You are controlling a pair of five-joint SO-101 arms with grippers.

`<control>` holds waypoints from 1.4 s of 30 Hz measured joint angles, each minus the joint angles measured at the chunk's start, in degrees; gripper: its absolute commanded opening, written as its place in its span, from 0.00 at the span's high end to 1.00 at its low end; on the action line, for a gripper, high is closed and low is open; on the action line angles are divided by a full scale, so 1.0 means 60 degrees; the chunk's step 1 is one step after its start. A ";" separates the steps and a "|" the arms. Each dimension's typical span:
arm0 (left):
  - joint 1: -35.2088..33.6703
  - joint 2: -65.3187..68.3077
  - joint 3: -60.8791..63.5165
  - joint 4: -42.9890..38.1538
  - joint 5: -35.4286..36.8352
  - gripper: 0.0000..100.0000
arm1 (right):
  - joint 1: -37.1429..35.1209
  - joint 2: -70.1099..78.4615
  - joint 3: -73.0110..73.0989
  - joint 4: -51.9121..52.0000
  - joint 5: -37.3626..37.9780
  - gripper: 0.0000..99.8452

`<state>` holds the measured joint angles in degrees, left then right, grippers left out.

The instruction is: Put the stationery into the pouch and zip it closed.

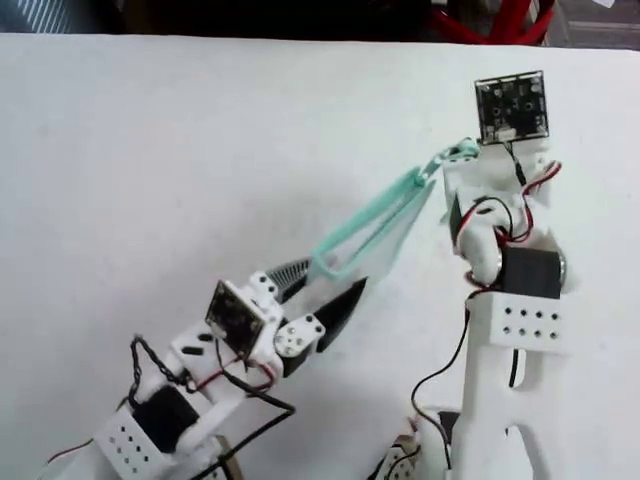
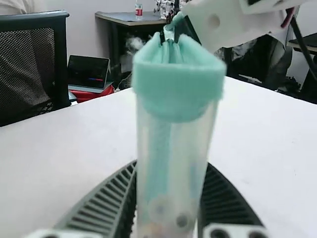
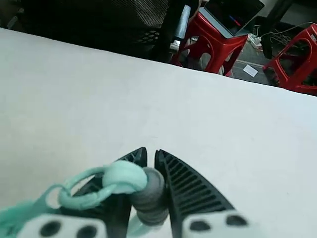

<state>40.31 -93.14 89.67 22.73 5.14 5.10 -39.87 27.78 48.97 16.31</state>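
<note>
The left gripper (image 1: 320, 288) clamps the pouch (image 1: 375, 225) base; the right gripper (image 3: 151, 158) pinches its zip pull (image 3: 124, 178), pouch stretched lengthwise between them.

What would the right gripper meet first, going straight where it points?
Probably the table top; the way looks free ahead of the right gripper, shut on the zipper pull.

High camera looks down on the table (image 1: 150, 130); both wrist cameras sit close to the pouch (image 2: 176, 84).
</note>
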 measured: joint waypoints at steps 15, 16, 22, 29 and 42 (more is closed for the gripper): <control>0.0000 0.0044 0.1260 -0.2359 -0.0542 0.97 | -0.0278 0.0015 -0.1538 0.1641 -0.0029 0.98; 0.0000 0.0029 0.1289 -0.2593 -0.0527 0.97 | -0.0308 0.0015 -0.1553 0.1641 -0.0029 0.98; 0.0484 0.0029 0.1289 -0.2784 -0.0601 0.98 | -0.0308 0.0015 -0.1656 0.1978 -0.0103 0.98; 0.0586 0.0029 0.0938 -0.2711 -0.1436 0.98 | -0.0249 0.0000 -0.1597 0.1978 -0.0132 0.98; -0.0703 0.5700 -0.2711 -0.3194 -0.1465 0.98 | -0.1685 -0.2037 -0.1582 0.3121 -0.0117 0.98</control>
<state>36.09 -58.95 73.41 3.56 -3.65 -5.01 -52.09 18.29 67.69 15.60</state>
